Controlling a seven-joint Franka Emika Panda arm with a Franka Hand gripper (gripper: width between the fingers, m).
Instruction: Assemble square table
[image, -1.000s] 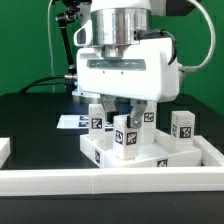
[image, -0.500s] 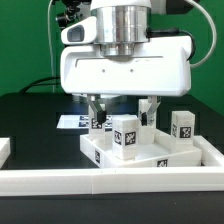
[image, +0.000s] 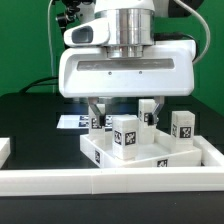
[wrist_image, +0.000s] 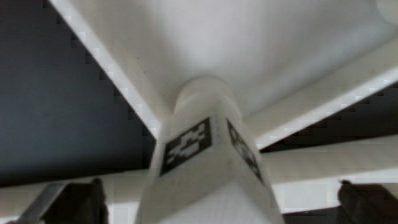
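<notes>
The white square tabletop (image: 135, 156) lies rim-up inside the corner of the border wall. A white leg (image: 125, 135) with a black-and-white tag stands upright on it. Other tagged legs stand behind at the exterior view's left (image: 97, 122), middle (image: 149, 112) and right (image: 183, 125). My gripper (image: 122, 117) hangs over the tabletop, open, its fingers (image: 97, 106) set wide either side of the front leg's line. In the wrist view the leg (wrist_image: 205, 150) rises between my gripper's (wrist_image: 217, 206) dark fingertips (wrist_image: 79, 202), with gaps on both sides. The tabletop's underside (wrist_image: 214, 40) fills the background.
The long white L-shaped border wall (image: 100, 183) runs along the front and up the exterior view's right side. The marker board (image: 70, 122) lies on the black table behind the tabletop. A white block (image: 4, 148) shows at the left edge.
The gripper's hand has grown larger in the exterior view and its fingers stand wider apart than one second ago. The legs and tabletop have not moved.
</notes>
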